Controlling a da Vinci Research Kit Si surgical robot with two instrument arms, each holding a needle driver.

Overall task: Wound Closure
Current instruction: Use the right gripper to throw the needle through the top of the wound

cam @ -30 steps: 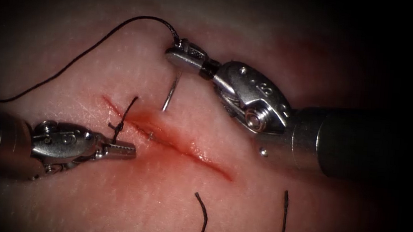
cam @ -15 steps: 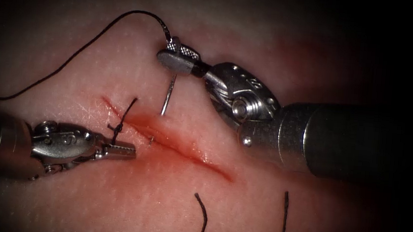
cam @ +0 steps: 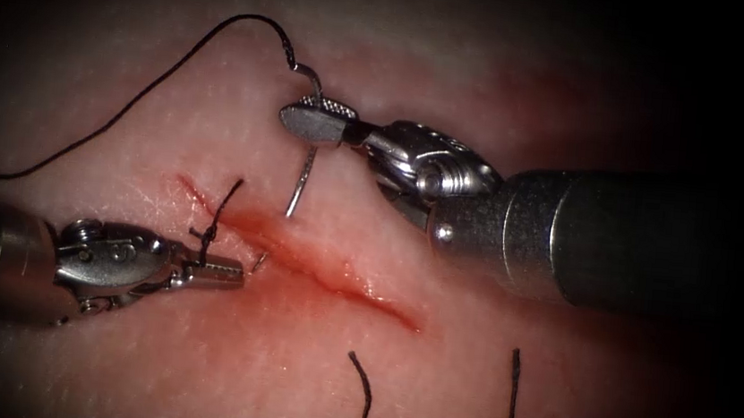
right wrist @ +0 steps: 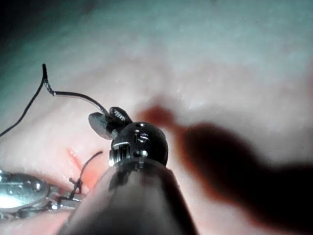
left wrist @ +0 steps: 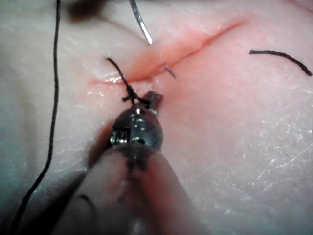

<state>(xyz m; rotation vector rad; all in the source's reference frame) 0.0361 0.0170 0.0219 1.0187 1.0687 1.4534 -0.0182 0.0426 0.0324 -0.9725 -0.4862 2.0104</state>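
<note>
Here we see the right tool (cam: pixel 313 116) pinching the needle (cam: pixel 301 176) near its thread end, tip through the tissue and out on the near side of the cut (cam: pixel 330 273); the left tool (cam: pixel 221 270) looks pressed together beside the knot (cam: pixel 205 238), holding its thread.

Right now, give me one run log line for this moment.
right hand: shut on needle near thread end | needle through tissue, tip out on near side of cut | left hand: shut on knot's thread
</note>
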